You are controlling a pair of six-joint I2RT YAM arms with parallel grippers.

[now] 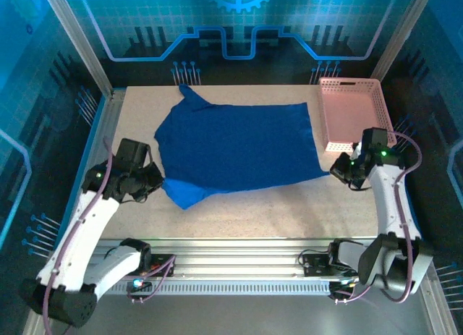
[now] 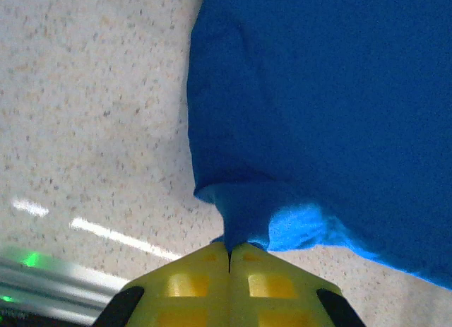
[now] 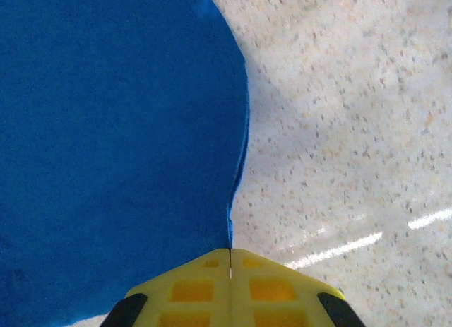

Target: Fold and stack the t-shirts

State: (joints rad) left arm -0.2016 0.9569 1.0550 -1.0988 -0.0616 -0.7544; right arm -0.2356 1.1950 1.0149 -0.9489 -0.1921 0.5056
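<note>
Starting at the left: the left gripper (image 2: 229, 255) is pinched fully closed on a bunched bit of the t-shirt (image 1: 239, 143) at its near-left corner, not far from the left edge of the table (image 1: 289, 205). The shirt itself lies spread over the middle of the table, print not showing. Over at its near-right corner the right gripper (image 3: 230, 253) is clamped tight on the hem too. My guess is they've each got an end of the near edge so they can lift it together and fold. And the pink basket (image 1: 329, 121) sits in the far right corner.
</note>
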